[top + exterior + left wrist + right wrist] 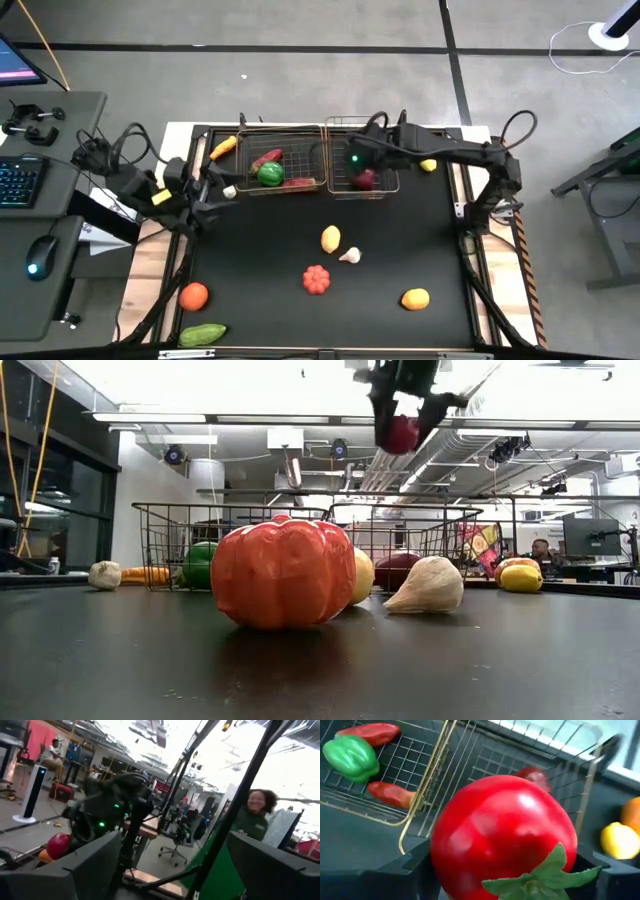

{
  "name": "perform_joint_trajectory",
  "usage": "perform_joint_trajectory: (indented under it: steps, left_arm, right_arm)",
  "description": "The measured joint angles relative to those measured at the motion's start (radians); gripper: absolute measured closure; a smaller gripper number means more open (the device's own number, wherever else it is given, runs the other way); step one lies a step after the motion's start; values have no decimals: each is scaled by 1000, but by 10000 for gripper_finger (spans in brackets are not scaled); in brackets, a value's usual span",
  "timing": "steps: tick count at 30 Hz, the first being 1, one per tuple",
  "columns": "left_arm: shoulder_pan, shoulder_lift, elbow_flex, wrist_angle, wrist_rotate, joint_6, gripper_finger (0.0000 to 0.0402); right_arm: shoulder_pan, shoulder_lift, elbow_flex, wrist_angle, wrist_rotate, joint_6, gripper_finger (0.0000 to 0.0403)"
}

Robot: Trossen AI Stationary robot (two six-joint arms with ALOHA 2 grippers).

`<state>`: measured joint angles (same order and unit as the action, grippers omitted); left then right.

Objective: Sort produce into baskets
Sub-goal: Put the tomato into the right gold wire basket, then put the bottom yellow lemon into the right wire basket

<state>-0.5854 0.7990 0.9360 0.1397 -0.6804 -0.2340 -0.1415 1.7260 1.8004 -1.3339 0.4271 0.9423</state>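
From above, 2 baskets [283, 170] hold a green pepper [270, 174] and red pieces; many pieces lie loose on the black table [260, 300]. The right tool [352, 160] hovers over the right basket [365, 185]; the left tool [215, 190] waits spread. At table height, a workshop shows behind. The right wrist shows the tool pinching a red tomato [502, 837].

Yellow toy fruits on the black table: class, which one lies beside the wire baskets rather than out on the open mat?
The small yellow lemon just right of the right-hand bronze wire basket; the other two lie far nearer the front.
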Motion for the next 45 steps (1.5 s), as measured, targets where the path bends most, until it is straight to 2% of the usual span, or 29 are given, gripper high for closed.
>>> perform_joint_trajectory:
  steps: [6,9,15,18,23,27,31,34,38,42,45]
  left_arm:
    - [-18,-12,0,6,4,-8,48]
    - [-25,-28,0,7,4,-8,48]
    - [-25,-56,0,7,4,0,48]
    - [-25,-64,0,7,4,0,48]
    - [-25,-67,0,0,4,1,48]
    - [-25,-67,0,-9,4,1,48]
    - [-25,-67,0,-15,4,0,48]
    - [-25,-68,0,-31,15,-3,48]
    - [-25,-66,1,-95,32,-53,48]
    - [-25,-56,1,-156,34,-96,48]
    - [-25,-46,1,-176,34,-124,48]
  right_arm:
    - [-39,0,-115,121,-43,17,117]
    - [-35,2,-161,145,-56,-24,117]
    - [-43,2,-195,187,-96,-54,111]
    - [-54,2,-195,186,-118,-53,84]
    - [-81,2,-195,194,-173,-73,13]
    - [-103,2,-159,184,-193,-107,30]
    - [-108,2,-64,91,-197,-123,42]
    - [-53,0,24,-30,-194,-144,43]
    - [106,-1,89,-135,-194,-115,43]
    - [324,-1,53,-156,-194,60,43]
    - [496,-1,-18,-138,-196,260,43]
